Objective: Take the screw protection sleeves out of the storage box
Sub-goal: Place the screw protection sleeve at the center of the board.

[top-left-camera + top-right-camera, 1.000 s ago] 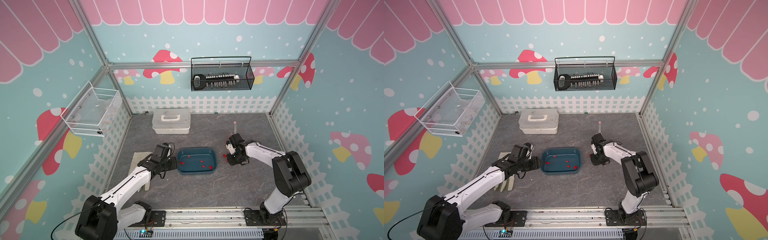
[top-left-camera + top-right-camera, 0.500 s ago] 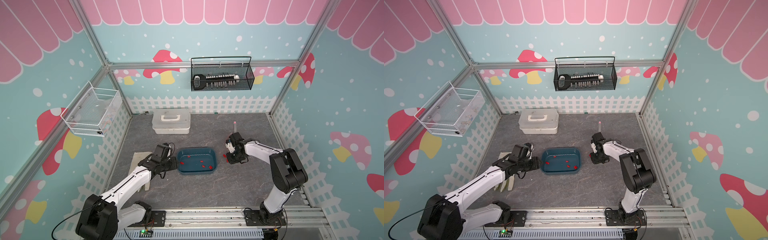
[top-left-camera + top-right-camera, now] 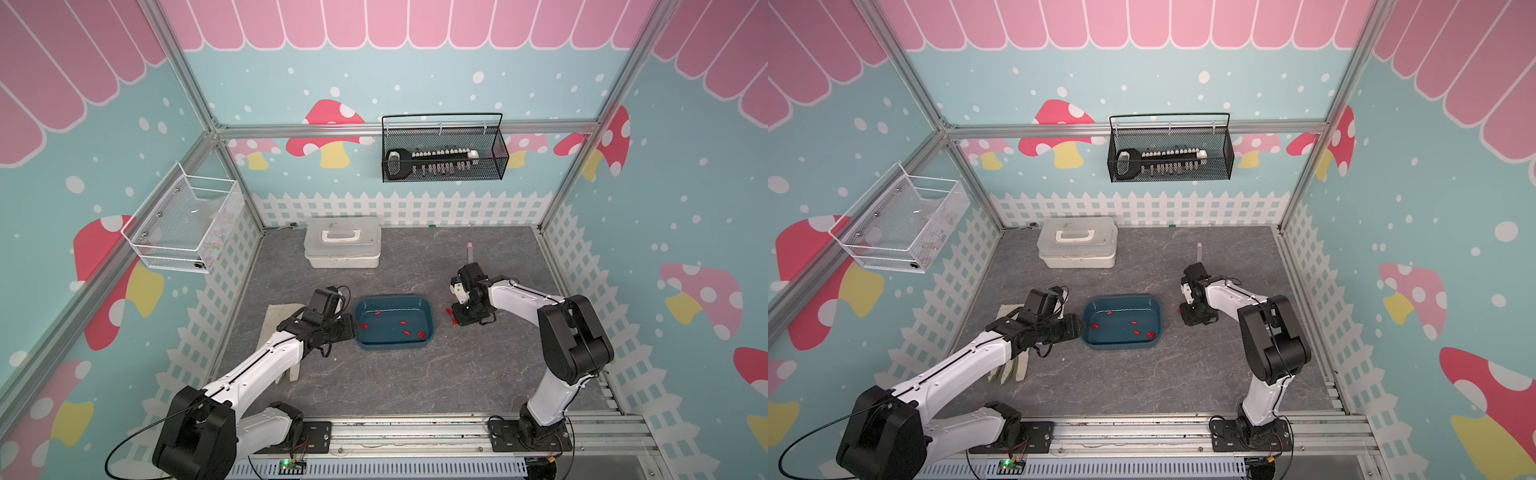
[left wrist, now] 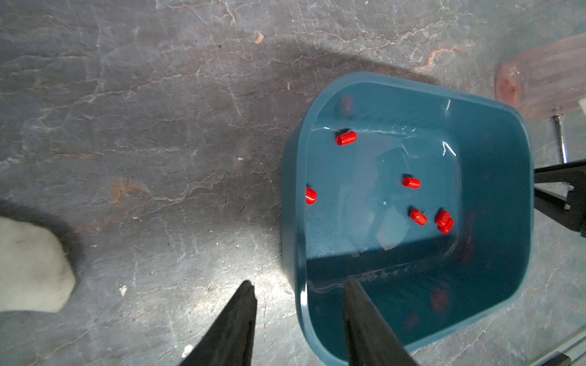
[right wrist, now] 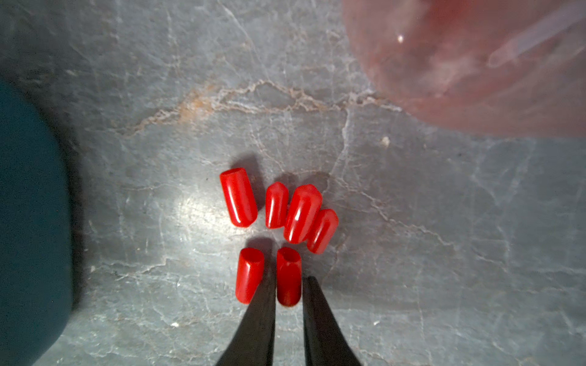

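Wide view first: the grey stone-look table [image 3: 395,374] carries everything, with both arms reaching in from the near rail. At the back sits the white case [image 3: 343,243], lid on, and above it a black wire basket [image 3: 442,151] hangs on the wall.

In the middle of the table is the storage box [image 3: 394,298], teal and open-topped, seen in both top views [image 3: 1121,297]. An off-white cloth [image 3: 274,324] lies to its left, partly under the left arm.

Now the left gripper [image 4: 298,282]: it's at the box's left end with its fingers apart, one outside the wall and one inside, straddling the rim with a gap on each side (nothing pinched there).

Over to the right of the box, the right gripper [image 5: 289,279] is down at the table, just beside a pink-handled tool [image 3: 469,251]. Its fingers are parted only narrowly, and one sleeve lies on the table between them, with a sliver of table showing on one side.

And the screw protection sleeves [image 4: 411,183] themselves: six lie scattered on the box floor, two of them touching. Six more [image 5: 302,214] lie clustered on the table outside, right of the box, counting the one between the fingers.
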